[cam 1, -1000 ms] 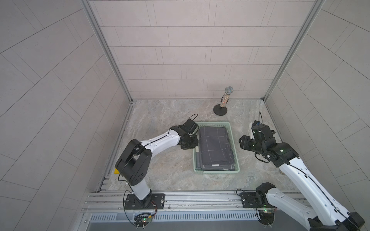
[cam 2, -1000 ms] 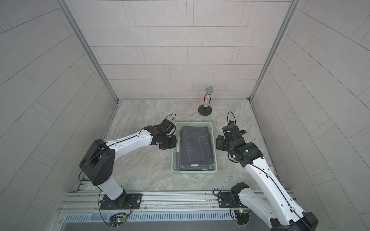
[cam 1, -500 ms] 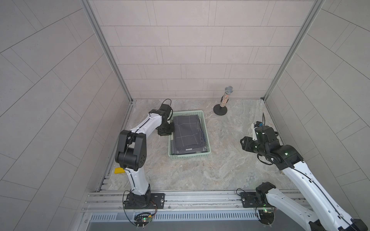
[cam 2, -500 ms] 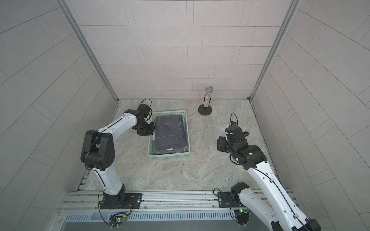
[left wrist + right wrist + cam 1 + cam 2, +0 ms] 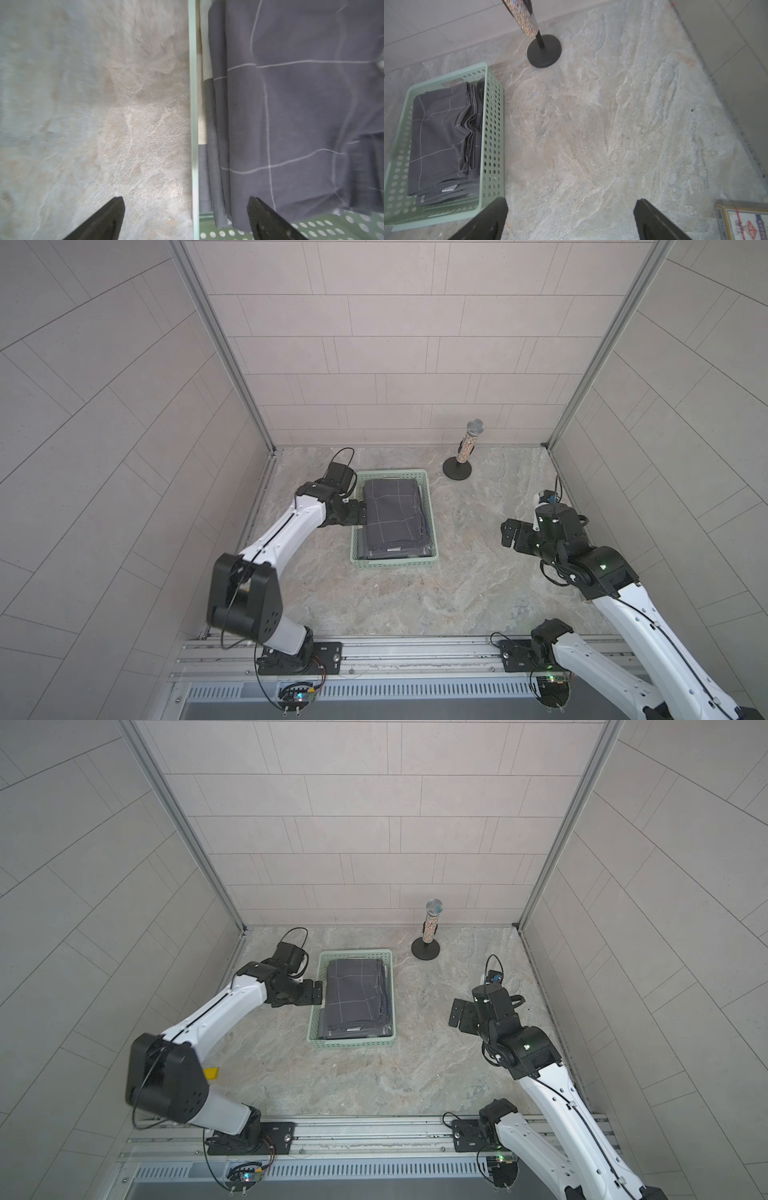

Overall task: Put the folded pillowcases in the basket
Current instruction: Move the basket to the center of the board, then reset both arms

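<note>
Two pincers, both spread wide, nothing held; left pincer [image 5: 186, 197] straddles the basket [image 5: 392, 566] rim on its own arm's side, one finger over the desk [image 5: 457, 572], one over the pillowcase [image 5: 392, 510]; pillowcase lies folded flat inside the basket; right pincer [image 5: 510, 533] hangs over bare desk, well apart from the basket; plenty of open marbled desk between them; mic stand [image 5: 458, 468] near the back; tiled walls [image 5: 395, 344] on three sides.
</note>
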`<act>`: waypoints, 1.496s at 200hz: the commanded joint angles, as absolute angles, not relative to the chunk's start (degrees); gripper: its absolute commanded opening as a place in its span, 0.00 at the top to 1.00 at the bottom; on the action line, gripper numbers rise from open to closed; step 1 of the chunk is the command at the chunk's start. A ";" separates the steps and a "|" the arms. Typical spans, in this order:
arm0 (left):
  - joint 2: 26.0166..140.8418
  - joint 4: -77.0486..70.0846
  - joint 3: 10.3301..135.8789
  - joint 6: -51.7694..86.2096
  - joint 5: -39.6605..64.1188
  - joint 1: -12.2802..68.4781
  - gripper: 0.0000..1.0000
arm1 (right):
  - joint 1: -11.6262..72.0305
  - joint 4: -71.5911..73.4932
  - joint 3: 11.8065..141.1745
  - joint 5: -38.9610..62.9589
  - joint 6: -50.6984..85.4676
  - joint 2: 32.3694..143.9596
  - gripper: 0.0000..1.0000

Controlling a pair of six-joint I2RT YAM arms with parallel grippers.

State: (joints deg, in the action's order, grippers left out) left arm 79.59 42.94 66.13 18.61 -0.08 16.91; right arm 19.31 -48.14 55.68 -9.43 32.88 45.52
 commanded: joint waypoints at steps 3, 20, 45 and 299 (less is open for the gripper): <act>69.19 39.05 60.65 20.91 -17.49 16.65 0.00 | 19.05 -44.06 57.51 -18.54 31.36 47.86 0.00; 63.42 34.06 54.84 18.58 -21.53 13.66 0.00 | 19.07 -39.59 55.93 -23.13 31.84 48.41 0.00; 56.39 17.11 40.66 13.61 -13.58 4.58 0.00 | 19.08 -29.82 50.37 -31.86 31.31 45.05 0.00; 88.29 -52.86 20.31 3.19 -17.38 3.47 0.00 | 5.15 54.95 18.64 -16.21 2.04 87.59 0.00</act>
